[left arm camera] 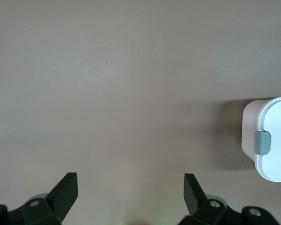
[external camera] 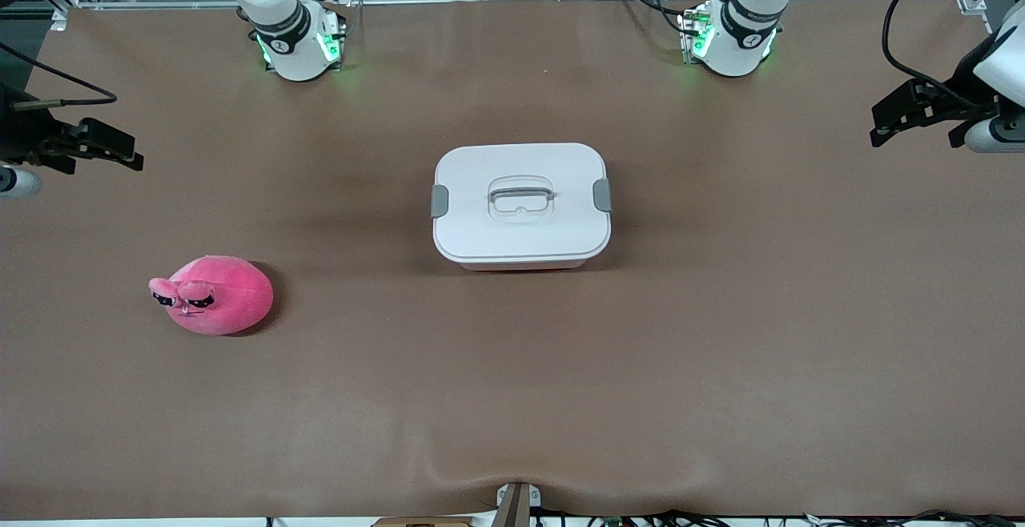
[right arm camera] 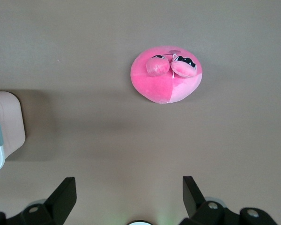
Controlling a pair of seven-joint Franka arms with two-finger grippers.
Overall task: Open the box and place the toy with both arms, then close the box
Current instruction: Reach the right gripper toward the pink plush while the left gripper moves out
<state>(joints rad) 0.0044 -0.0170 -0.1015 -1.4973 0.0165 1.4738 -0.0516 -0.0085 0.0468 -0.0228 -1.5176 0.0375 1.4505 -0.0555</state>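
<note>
Box: the rounded-rectangular translucent pink plastic box is sitting near the middle of the brown table, roughly midway between the two arm bases.
Lid: the white lid is lying flat on the box, closed, with a grey clip showing at each short end and a recessed grey handle in its centre.
Toy: the bright pink egg-shaped plush toy is resting on the table toward the right arm's end, nearer to the front camera than the box and well apart from it; its two bulging dark-lidded eyes are pointing toward that end of the table.
Left gripper: the black two-finger left gripper is hanging over the table's edge at the left arm's end, well apart from the box; its fingers are standing wide apart with nothing between them. In its wrist view one end of the box with a grey clip is showing.
Right gripper: the black two-finger right gripper is hovering over the table's edge at the right arm's end; its fingers are spread wide and holding nothing. Its wrist view is showing the toy and one end of the box.
Arms: both white arms are waiting, clear of the box and the toy.
</note>
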